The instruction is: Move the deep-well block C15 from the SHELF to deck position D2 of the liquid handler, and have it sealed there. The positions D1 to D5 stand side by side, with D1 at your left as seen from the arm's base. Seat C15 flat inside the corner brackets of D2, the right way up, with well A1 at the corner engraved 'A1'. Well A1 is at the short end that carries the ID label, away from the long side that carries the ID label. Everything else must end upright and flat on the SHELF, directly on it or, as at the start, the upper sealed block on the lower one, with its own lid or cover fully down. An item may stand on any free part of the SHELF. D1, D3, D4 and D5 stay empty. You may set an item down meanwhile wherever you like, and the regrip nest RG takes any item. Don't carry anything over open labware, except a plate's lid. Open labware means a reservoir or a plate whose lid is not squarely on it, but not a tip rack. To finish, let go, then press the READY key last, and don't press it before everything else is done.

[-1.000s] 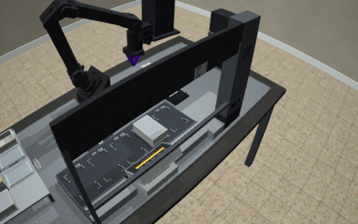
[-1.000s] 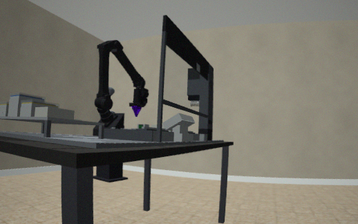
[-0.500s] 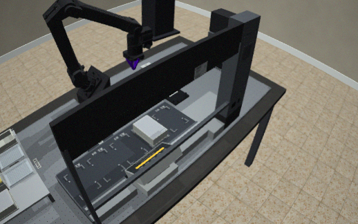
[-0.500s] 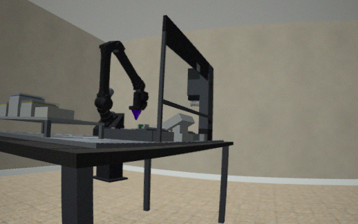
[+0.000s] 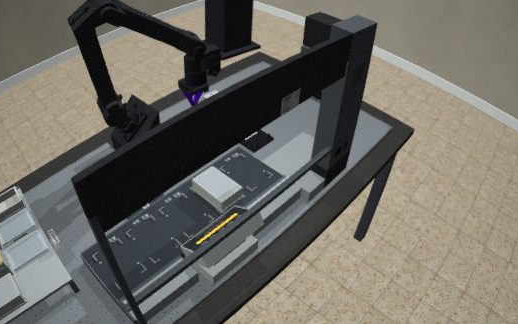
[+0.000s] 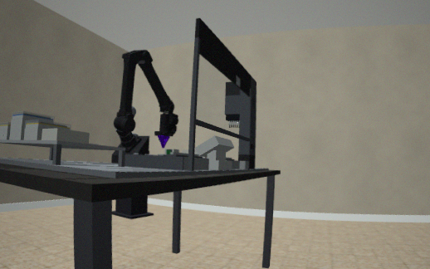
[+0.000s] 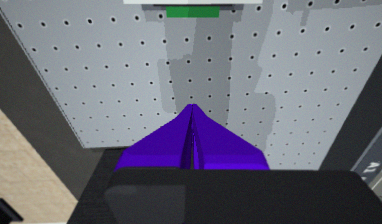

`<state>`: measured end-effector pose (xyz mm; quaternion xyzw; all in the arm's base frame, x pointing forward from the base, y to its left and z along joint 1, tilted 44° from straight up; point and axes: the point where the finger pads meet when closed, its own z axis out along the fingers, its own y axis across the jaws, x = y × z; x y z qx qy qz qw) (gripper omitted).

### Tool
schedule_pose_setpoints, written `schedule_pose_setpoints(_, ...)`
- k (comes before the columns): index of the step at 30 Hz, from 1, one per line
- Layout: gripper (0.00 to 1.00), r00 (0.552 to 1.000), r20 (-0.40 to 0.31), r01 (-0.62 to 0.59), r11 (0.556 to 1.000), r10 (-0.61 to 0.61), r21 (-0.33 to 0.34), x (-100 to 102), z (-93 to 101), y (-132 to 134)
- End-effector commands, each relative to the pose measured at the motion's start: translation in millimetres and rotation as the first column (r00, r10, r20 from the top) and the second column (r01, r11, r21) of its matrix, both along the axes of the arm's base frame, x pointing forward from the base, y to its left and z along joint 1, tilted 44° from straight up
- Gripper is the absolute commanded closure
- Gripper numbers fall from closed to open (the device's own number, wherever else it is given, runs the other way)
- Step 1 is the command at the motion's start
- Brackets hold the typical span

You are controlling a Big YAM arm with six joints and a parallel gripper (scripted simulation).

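Note:
A white deep-well block [image 5: 217, 186] sits flat on the dark deck [image 5: 186, 210], inside the second set of corner brackets from the right in the top view. Its top looks plain white. My gripper [image 5: 193, 97] hangs behind the black gantry, over the perforated table top and away from the block. Its purple fingers [image 7: 192, 107] are shut with nothing between them. In the wrist view a green key [image 7: 192, 11] lies straight ahead of the fingertips. In the exterior view the gripper [image 6: 163, 142] hovers a little above and just left of that key [image 6: 169, 152].
The tall black gantry [image 5: 231, 115] stands on the far side of the deck from the gripper. A yellow bar [image 5: 216, 228] lies along the deck's front edge. The shelf [image 5: 6, 240] at the left holds several plates and racks. The table edge runs close to the gripper's left in the wrist view.

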<state>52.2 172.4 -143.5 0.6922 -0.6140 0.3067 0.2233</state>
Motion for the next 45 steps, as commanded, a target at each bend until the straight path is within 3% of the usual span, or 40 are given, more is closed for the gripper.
schedule_pose_setpoints(1,1.0,1.0,-0.004,0.001,1.0,-0.001,0.029,3.7,-2.4,3.9)
schedule_pose_setpoints(22,1.0,1.0,-0.005,0.001,1.0,-0.001,0.012,7.8,-27.3,-22.8)
schedule_pose_setpoints(45,1.0,1.0,-0.001,-0.002,0.999,0.002,0.033,7.6,-24.7,-16.5)
